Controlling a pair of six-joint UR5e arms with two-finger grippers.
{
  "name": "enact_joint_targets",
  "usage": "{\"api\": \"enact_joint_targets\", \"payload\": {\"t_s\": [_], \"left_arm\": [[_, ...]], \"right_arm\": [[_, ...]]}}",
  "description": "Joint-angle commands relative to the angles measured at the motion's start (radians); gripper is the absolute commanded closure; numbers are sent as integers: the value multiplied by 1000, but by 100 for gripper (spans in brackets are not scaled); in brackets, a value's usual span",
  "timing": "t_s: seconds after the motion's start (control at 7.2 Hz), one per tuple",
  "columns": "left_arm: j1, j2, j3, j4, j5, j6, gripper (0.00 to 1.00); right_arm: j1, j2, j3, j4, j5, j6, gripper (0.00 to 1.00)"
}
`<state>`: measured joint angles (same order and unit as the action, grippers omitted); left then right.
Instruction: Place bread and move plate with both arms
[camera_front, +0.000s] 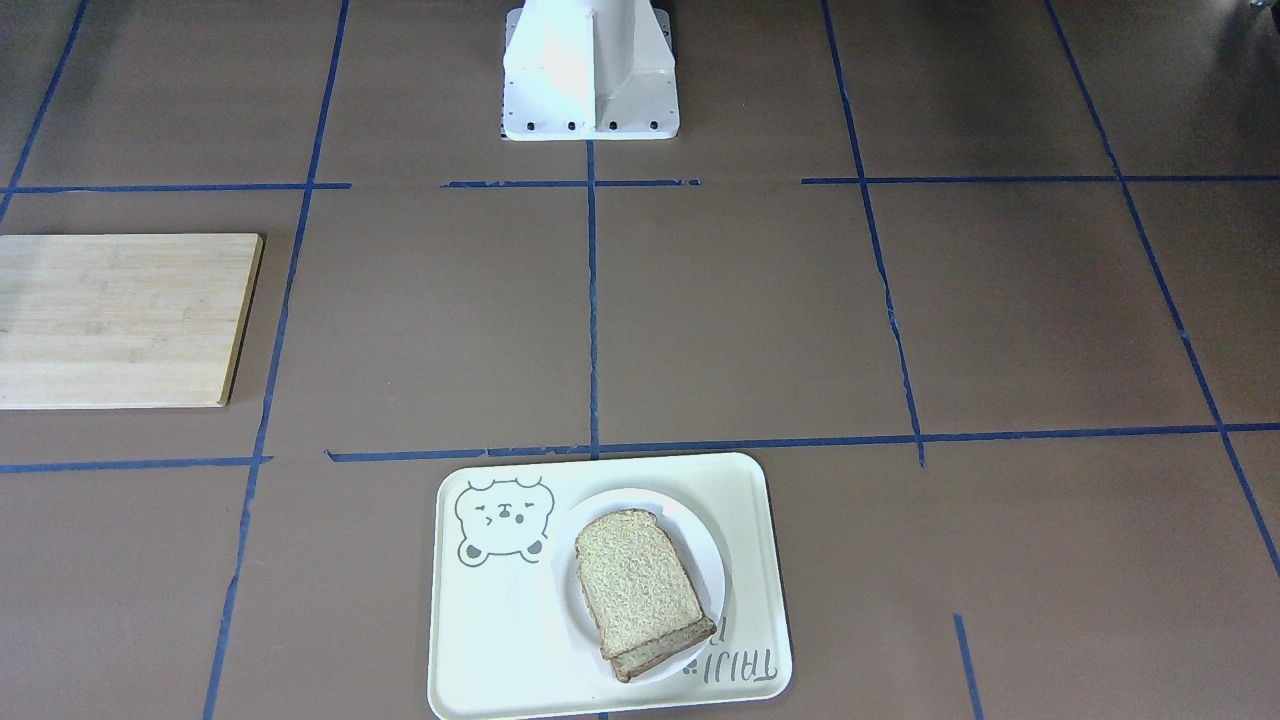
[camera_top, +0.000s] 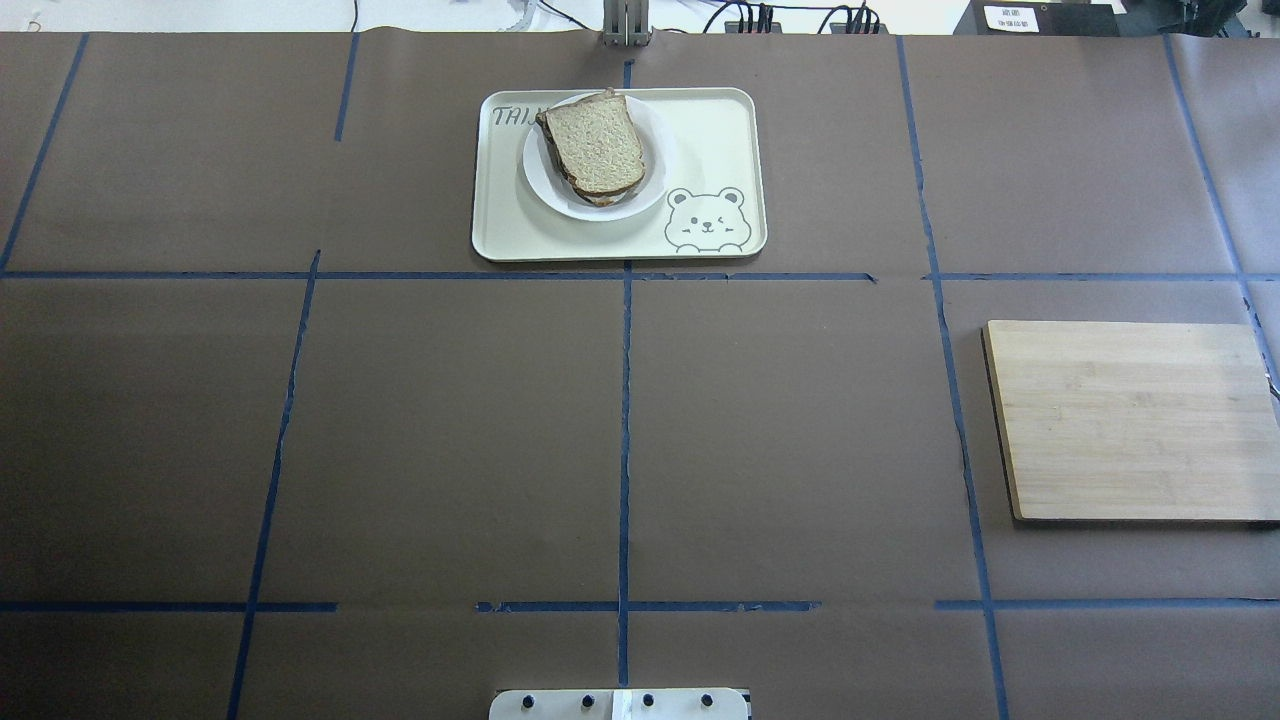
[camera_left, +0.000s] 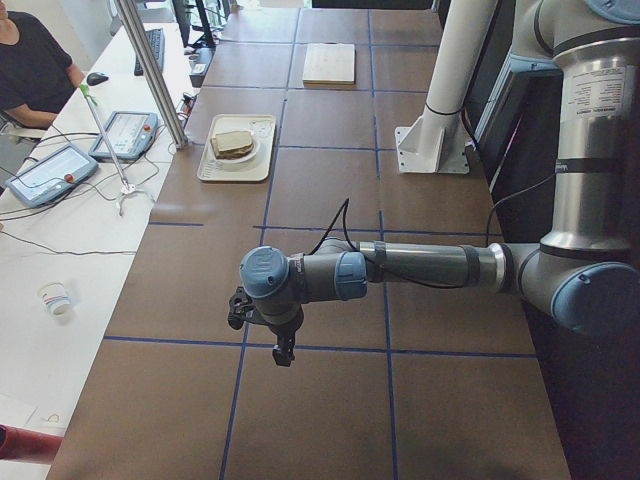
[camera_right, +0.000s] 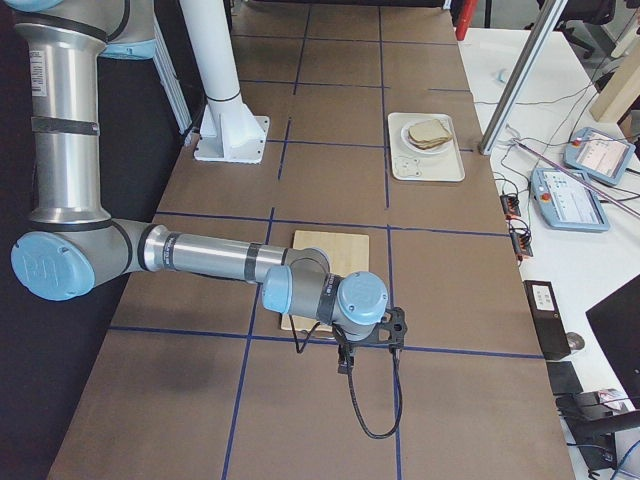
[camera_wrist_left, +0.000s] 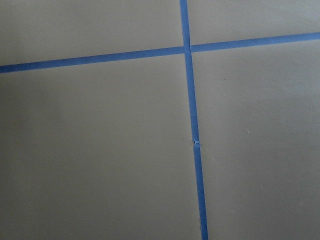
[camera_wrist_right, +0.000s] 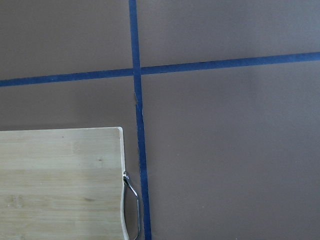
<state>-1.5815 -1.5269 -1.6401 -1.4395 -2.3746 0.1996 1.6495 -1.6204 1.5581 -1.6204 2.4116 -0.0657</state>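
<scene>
The speckled grey-tan bread (camera_front: 640, 580) lies on top of the small white plate (camera_front: 712, 560), with the edge of another slice showing beneath it. The plate sits on the cream bear tray (camera_front: 480, 620). In the overhead view the bread (camera_top: 597, 145), plate (camera_top: 540, 185) and tray (camera_top: 720, 130) lie at the table's far middle. My left gripper (camera_left: 283, 350) hangs over bare table at the left end, far from the tray. My right gripper (camera_right: 345, 362) hangs near the wooden board's outer corner. Both are wide open.
A wooden cutting board (camera_top: 1130, 420) lies on my right side; its corner with a metal loop shows in the right wrist view (camera_wrist_right: 60, 185). The white pedestal base (camera_front: 590, 70) stands at the robot's side. Blue tape lines cross the brown table. Operators' desks flank the far edge.
</scene>
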Motion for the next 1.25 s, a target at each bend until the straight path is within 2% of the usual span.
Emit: {"api": "enact_joint_targets", "payload": {"t_s": [0.0, 0.28, 0.56, 1.11], "left_arm": [[0, 1, -10, 1, -2, -2, 0], [0, -1, -12, 1, -2, -2, 0], [2, -1, -14, 1, -2, -17, 0], [0, -1, -17, -1, -2, -19, 0]], "right_arm": [[7, -7, 59, -9, -142, 10, 0], [7, -24, 75, -10, -109, 10, 0], [7, -39, 77, -3, -20, 10, 0], [6, -50, 76, 2, -22, 9, 0]]}}
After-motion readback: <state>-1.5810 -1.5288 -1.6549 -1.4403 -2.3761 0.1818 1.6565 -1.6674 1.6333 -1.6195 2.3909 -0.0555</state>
